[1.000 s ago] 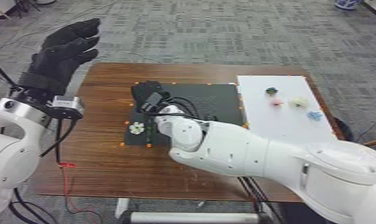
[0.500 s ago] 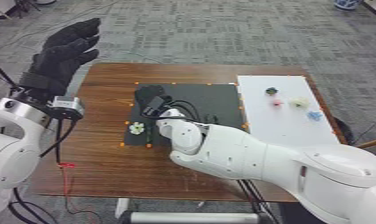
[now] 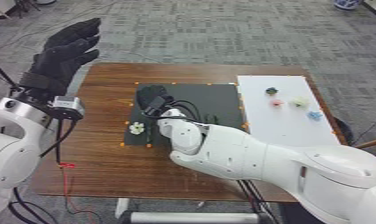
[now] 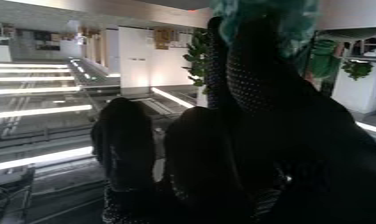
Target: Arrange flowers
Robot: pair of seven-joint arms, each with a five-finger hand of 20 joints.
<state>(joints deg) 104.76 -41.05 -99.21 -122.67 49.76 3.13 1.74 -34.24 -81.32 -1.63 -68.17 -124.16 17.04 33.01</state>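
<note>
Head view: right hand (image 3: 152,97) over the black board's (image 3: 211,95) far left corner, pinching a teal thing (image 4: 296,22); left hand (image 3: 58,59) loosely spread.

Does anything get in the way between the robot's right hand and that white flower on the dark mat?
Nothing visible does. The head view shows the right hand, pinching something teal, over the far left part of the dark mat; between it and the white flower shows only mat.
</note>
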